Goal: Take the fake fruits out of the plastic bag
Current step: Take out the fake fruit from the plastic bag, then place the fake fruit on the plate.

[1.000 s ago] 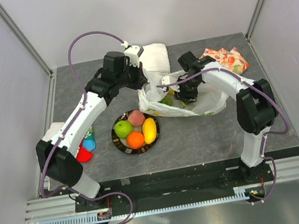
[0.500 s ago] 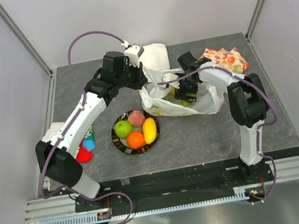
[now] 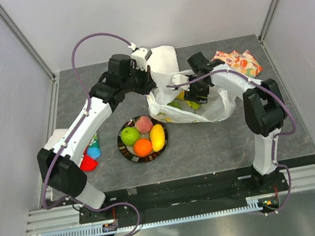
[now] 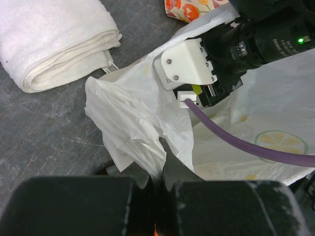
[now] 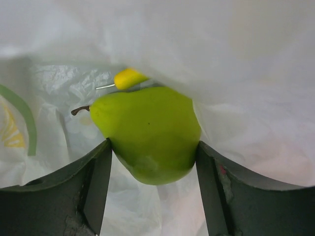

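Grey table (image 3: 209, 139); right jaws clasp green pear (image 5: 150, 128) inside plastic bag (image 5: 236, 59).

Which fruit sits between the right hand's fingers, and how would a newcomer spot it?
Start at the white plastic bag on the table's right half. Inside its mouth, the right hand has a finger on either side of the green pear. It is the large glossy green fruit with a short brown stem, unlike the small yellow fruit behind it.
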{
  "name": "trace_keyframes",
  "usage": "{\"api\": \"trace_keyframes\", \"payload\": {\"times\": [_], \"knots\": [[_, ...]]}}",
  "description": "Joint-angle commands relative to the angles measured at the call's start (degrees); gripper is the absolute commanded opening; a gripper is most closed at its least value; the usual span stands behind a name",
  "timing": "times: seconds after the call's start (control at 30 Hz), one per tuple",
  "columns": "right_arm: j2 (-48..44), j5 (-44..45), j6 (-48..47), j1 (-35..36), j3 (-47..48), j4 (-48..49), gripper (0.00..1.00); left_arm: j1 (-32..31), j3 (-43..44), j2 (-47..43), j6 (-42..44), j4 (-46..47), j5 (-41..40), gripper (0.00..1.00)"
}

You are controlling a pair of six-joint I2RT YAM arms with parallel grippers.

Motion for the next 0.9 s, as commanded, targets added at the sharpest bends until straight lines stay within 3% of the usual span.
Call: {"api": "trace_keyframes", "payload": {"times": [0.0, 0.13, 0.33, 0.67, 0.87], "knots": [[-9.30, -1.41, 2.54, 0.44, 4.03, -0.39, 0.45, -0.18, 1.18, -0.32, 1.46, 1.85, 0.94, 0.02], [-15.02, -6.50, 4.30, 0.45, 8.60, -5.30, 0.45, -0.09, 1.35, 0.03, 0.85, 2.20, 0.50, 0.02], [-25.13, -16.53, 10.01, 2.02, 8.26, -8.39, 0.46, 0.00, 3.81, 0.83, -0.29, 2.81, 0.15, 0.02], [-32.70, -20.13, 21.61, 13.61, 11.86, -4.97, 0.45, 1.49, 8.73, 1.96, 2.78, 2.81, -1.78, 0.02], [-33.23, -22.33, 22.41, 22.32, 5.20, 1.52, 0.45, 3.60, 13.48, 3.90, 2.43, 2.90, 0.06, 0.02]]}}
